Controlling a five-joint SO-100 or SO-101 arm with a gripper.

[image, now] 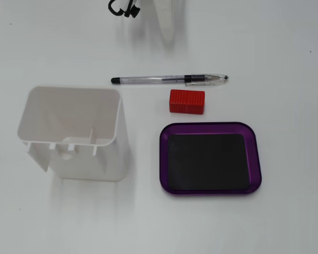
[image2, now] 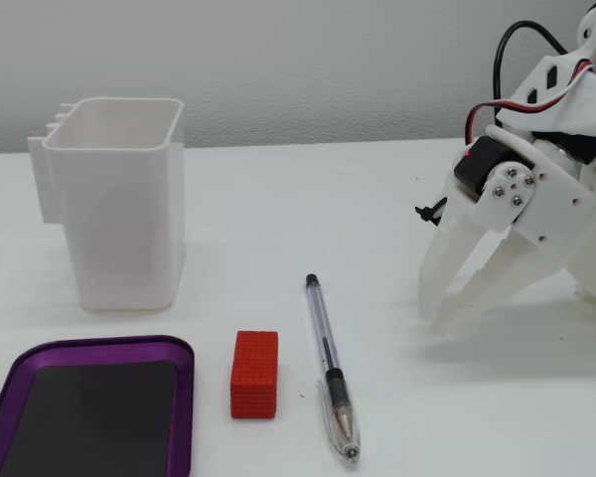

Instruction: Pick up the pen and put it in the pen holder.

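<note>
Guessing the pen (image2: 329,374) is light, stiff and a bit slick, so I'd pinch it at the dark rubber grip, not the clear barrel. It's a clear stick pen, black cap end, lying flat beside the red block (image2: 253,374), well apart from the white pen holder (image2: 119,214). The gripper (image2: 445,316) hangs empty, jaws slightly parted.

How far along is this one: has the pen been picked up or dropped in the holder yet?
Nothing is done yet. The pen lies flat on the table beside the red block, untouched. The hand holds nothing, fingers slightly apart, tips near the table, clear of the pen. The white pen holder stands empty. Grasp, lift and drop all remain.
</note>
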